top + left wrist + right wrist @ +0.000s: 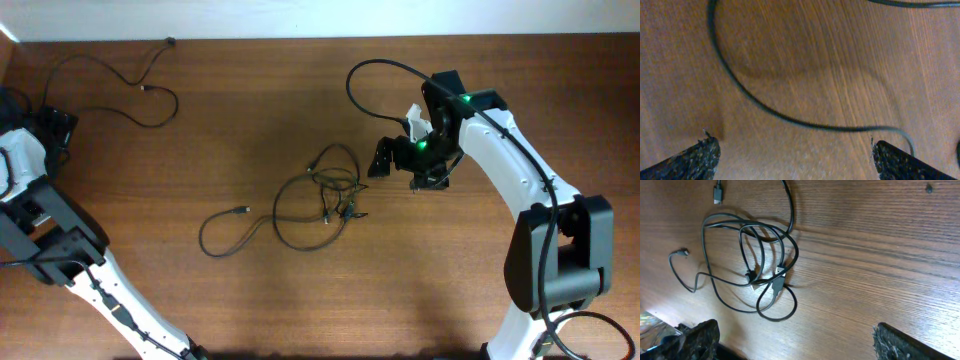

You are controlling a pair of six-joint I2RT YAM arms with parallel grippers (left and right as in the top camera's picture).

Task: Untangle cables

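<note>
Both arms' jaws spread wide, empty, tangled cables [325,195] at centre, loose tail stretching toward left arm [45,225]

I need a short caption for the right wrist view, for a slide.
Open right gripper faces a tangle of thin black cables on the wooden table.

The left arm [130,310] and right arm [520,170] had white shells and black joints. A thick black cable [352,72] looped off the right one, near two green lights [466,98]. The fingertips [690,160] were black and rough.
</note>
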